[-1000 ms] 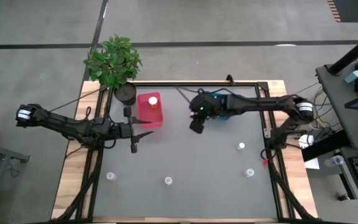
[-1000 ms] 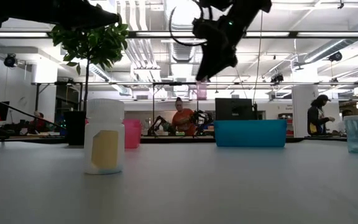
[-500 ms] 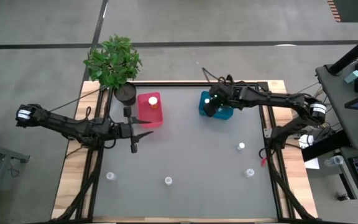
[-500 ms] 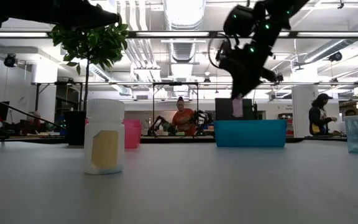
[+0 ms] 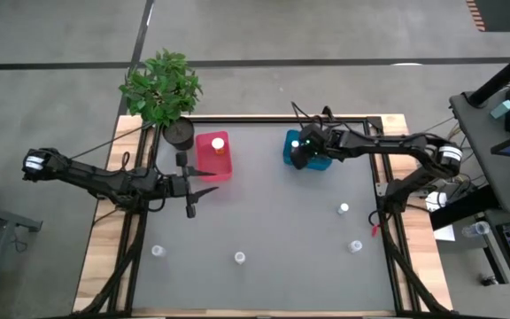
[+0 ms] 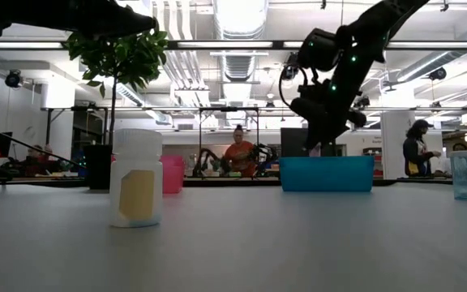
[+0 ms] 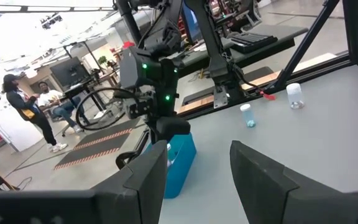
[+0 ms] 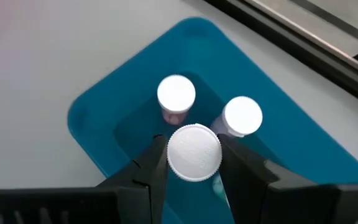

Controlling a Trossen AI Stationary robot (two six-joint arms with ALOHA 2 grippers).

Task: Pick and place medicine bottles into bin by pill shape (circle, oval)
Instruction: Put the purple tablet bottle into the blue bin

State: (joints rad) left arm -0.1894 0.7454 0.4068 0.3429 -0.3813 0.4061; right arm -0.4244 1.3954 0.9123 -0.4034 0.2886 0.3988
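My right gripper (image 8: 194, 163) hangs over the teal bin (image 8: 98, 118) at the table's far right, shut on a medicine bottle (image 8: 194, 152) with a white cap. Two more white-capped bottles (image 8: 176, 94) (image 8: 242, 116) stand upright on the bin's floor. The low view shows the same gripper (image 6: 324, 142) at the bin's (image 6: 327, 174) rim. My left gripper (image 5: 206, 188) waits open and level just in front of the pink bin (image 5: 212, 164), which holds one bottle (image 5: 219, 143). My right gripper pinches the bottle between its two fingers at the white cap (image 8: 194, 140), one finger (image 8: 157, 163) on each side. The fingers slant down from above. The bottle stands upright in the bin's mouth; the cap hides its body, and whether its base touches the floor I cannot tell.
Several loose bottles stand on the grey mat: two near the front edge (image 5: 158, 251) (image 5: 239, 258) and two at the right (image 5: 344, 209) (image 5: 355, 246). A potted plant (image 5: 160, 87) in a dark pot (image 5: 178, 133) stands at the far left corner.
My right gripper has carried the bottle from the table's middle toward the far right, over the teal bin, and then down to its rim. It has rolled and tipped further downward on the way. The bottle stays upright in the hold.
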